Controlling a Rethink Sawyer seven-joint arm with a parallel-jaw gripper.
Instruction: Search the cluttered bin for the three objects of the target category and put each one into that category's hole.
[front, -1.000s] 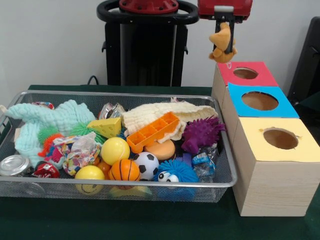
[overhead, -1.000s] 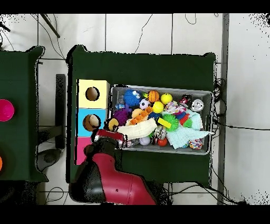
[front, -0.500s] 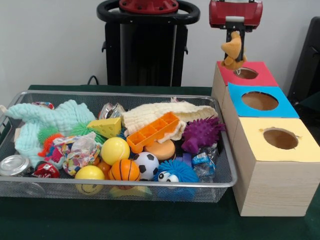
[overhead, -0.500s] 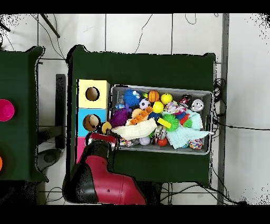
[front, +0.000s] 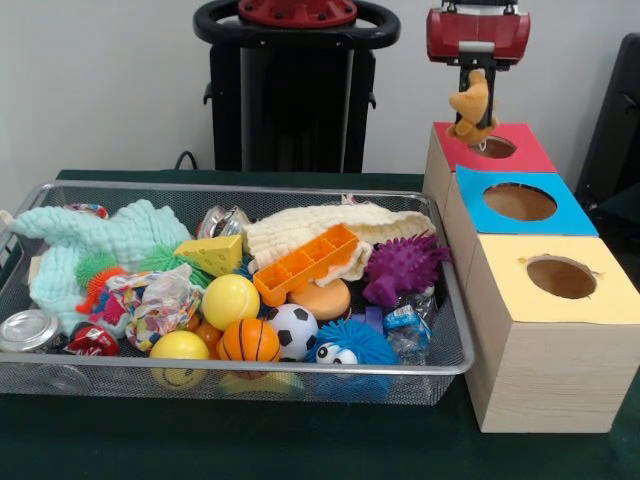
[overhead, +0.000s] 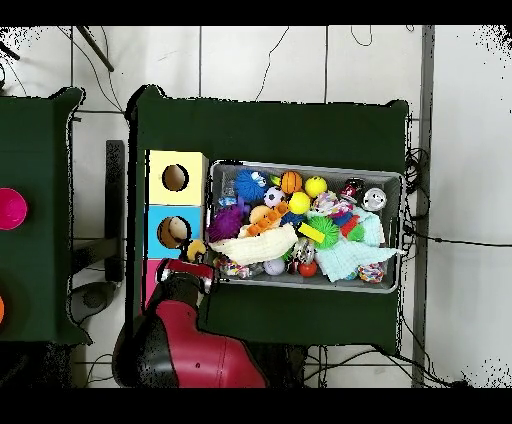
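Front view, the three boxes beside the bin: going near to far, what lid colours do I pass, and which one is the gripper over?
Yellow-topped box → blue-topped box → red-topped box; the gripper, holding an orange plush toy, hangs over the red one.

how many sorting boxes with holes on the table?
3, in a row beside the bin: yellow-topped box nearest the camera, blue-topped box in the middle, red-topped box farthest, under the gripper. None looks hidden.

Orange plush toy (front: 470, 105) hanging upside down, just above red box's hole (front: 494, 147)
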